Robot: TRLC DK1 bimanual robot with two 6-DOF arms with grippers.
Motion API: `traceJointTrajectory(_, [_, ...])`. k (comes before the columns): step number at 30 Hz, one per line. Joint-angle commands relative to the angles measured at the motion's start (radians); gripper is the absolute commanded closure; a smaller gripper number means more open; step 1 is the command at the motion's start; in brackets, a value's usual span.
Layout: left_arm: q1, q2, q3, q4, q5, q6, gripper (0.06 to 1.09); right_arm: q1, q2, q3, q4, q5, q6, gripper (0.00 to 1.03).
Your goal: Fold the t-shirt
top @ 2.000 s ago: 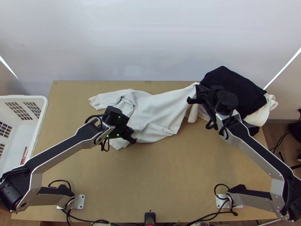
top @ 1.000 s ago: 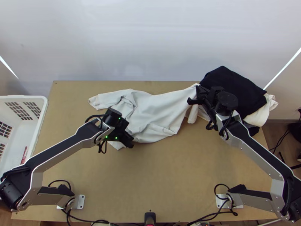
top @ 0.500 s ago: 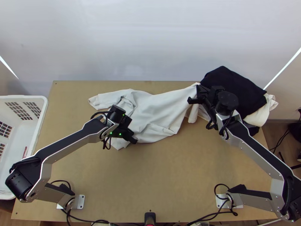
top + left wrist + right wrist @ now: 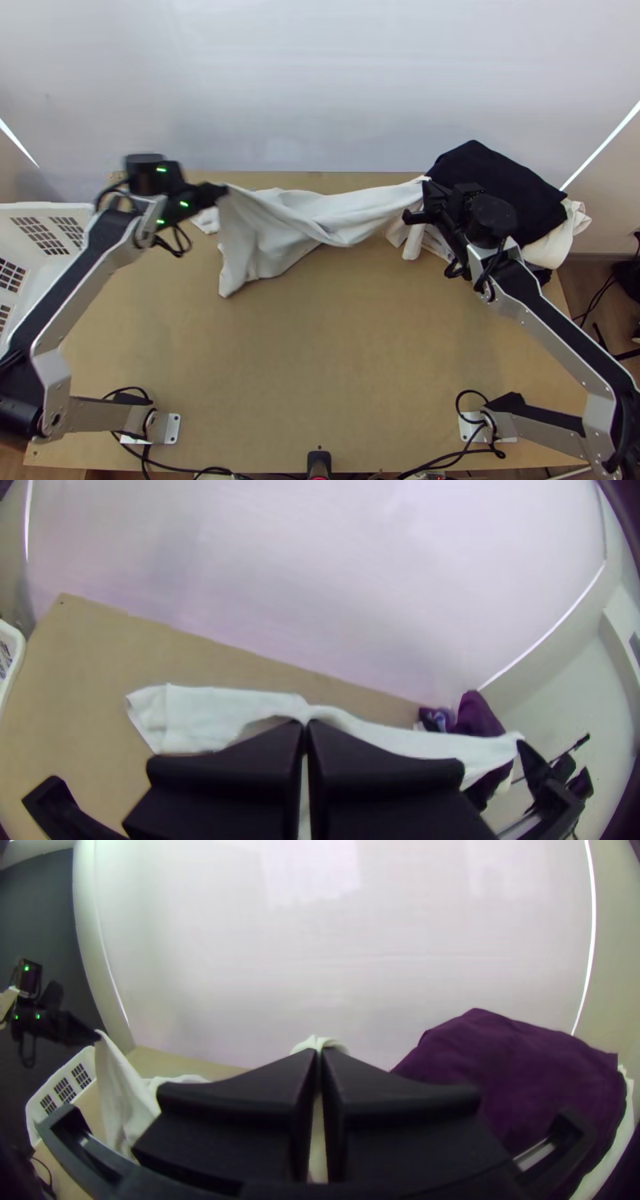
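Note:
Stretched between both grippers at the table's back is the white t-shirt [image 4: 336, 216], partly lifted, its left part hanging in folds. My left gripper [image 4: 220, 192], at the back left in the top view, holds one part up; in the left wrist view the left gripper [image 4: 305, 728] is shut on the cloth. Beside the dark pile at the right, my right gripper [image 4: 418, 200] has the other end; in the right wrist view the right gripper [image 4: 319, 1057] is shut on white fabric. A sleeve [image 4: 193, 713] lies flat on the table beyond the left fingers.
A black folded cloth [image 4: 496, 188] rests over cream-white cloth [image 4: 556, 240] at the table's back right. A white basket [image 4: 60, 210] stands at the left edge. The wooden table [image 4: 320, 360] is bare toward the front.
My left gripper has moved up and to the left in the top view, lifting the shirt's near part, which now hangs from it. The right gripper has shifted only slightly.

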Motion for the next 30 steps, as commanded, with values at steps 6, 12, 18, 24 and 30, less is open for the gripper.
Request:
traceJointTrajectory(6, [0.158,-0.112,-0.022,0.218,-0.026,-0.107,1.05,0.013,0.137,0.313,0.001,0.017,-0.101,1.00])
traceJointTrajectory(12, [0.177,-0.109,0.053,0.298,-0.116,-0.085,1.05,0.057,0.251,0.520,0.130,0.014,-0.232,1.00])
traceJointTrajectory(18, [0.141,-0.167,0.067,0.367,-0.227,0.036,1.05,0.077,0.217,0.604,0.115,0.014,-0.259,1.00])
traceJointTrajectory(24, [0.138,-0.394,-0.050,0.368,-0.251,0.139,1.05,0.163,-0.055,0.567,-0.129,0.014,-0.250,1.00])
traceJointTrajectory(30, [0.206,-0.672,-0.240,0.433,-0.294,0.311,1.05,0.268,-0.440,0.420,-0.367,0.017,-0.256,1.00])
